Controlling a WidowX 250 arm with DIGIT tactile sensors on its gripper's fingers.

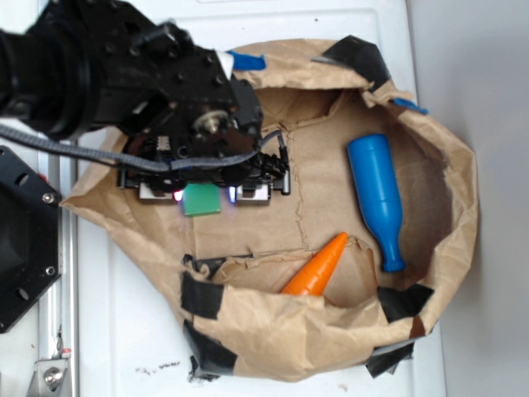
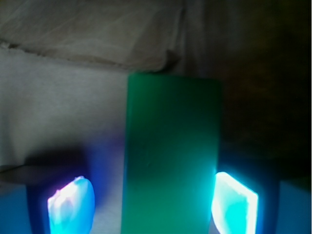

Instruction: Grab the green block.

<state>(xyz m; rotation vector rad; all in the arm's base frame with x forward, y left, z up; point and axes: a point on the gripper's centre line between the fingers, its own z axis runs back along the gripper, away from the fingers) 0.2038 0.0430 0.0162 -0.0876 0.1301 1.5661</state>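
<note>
The green block [image 1: 202, 200] lies flat on the brown paper, partly hidden under the black arm. My gripper [image 1: 205, 193] hangs right over it, one finger on each side. In the wrist view the green block [image 2: 170, 156] fills the middle, running lengthwise between the two glowing fingers. My gripper [image 2: 152, 202] is open: the right pad [image 2: 234, 202] sits against the block's right edge, while a strip of paper shows between the left pad [image 2: 70, 204] and the block's left edge.
A torn brown paper bag [image 1: 331, 331] with raised, black-taped edges rings the work area. A blue bottle-shaped toy [image 1: 380, 198] lies at the right and an orange carrot [image 1: 318, 266] at the front. A black fixture [image 1: 25, 248] stands at the left.
</note>
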